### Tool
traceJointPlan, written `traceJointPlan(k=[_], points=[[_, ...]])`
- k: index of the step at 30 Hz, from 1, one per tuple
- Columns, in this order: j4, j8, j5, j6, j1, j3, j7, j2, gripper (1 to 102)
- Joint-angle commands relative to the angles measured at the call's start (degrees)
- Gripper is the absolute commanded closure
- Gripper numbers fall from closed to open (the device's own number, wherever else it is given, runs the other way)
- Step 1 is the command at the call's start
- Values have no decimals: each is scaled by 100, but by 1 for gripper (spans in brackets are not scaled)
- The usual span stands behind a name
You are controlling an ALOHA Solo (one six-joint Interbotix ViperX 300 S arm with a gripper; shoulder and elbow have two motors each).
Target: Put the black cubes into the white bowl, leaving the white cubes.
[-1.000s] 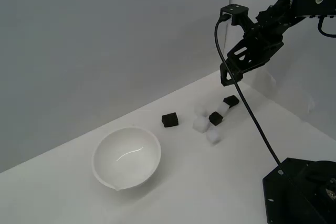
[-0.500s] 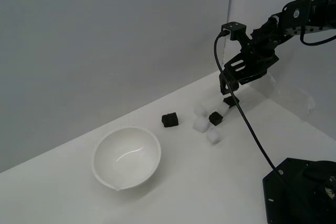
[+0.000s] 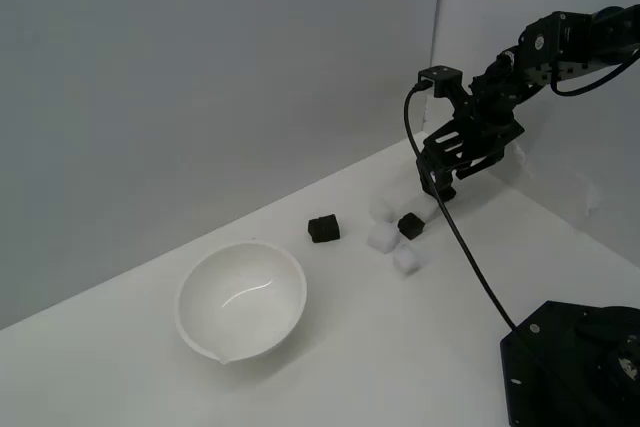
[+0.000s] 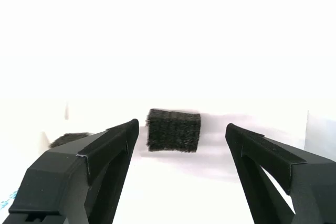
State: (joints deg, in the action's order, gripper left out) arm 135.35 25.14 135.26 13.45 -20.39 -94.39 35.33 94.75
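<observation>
One black cube point(image 4: 174, 130) sits between the spread end effector point(image 4: 181, 135) fingers.

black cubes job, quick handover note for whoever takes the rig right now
Tool: open, lowered at the far end of the cube cluster, one black cube framed between its fingers, not gripped.
Two other black cubes sit on the table, one among the white cubes and one apart, nearer the bowl.
White bowl: empty, on the exterior view's left of the cubes.
Done: nothing bowled yet.
Left: grip, carry and drop all three black cubes; leave the white ones.
</observation>
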Motion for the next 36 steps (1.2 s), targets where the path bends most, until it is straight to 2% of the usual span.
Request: traceJointPlan(k=[1,12,14,17,18,24,28,36], points=[[-26,35,-35,132,-62,-114,-26,88,3],[-26,35,-35,132,-70,185,-70,-229,6],[-26,35,-35,132,-70,202,-70,-237,15],[-9,35,-26,132,-70,167,-53,-202,46],[0,35,-26,123,-62,149,-44,-176,53],[62,35,53,132,-70,105,44,-141,69],[70,26,53,132,-70,-53,220,18,70],[62,9,62,193,-44,-1002,457,958,70]])
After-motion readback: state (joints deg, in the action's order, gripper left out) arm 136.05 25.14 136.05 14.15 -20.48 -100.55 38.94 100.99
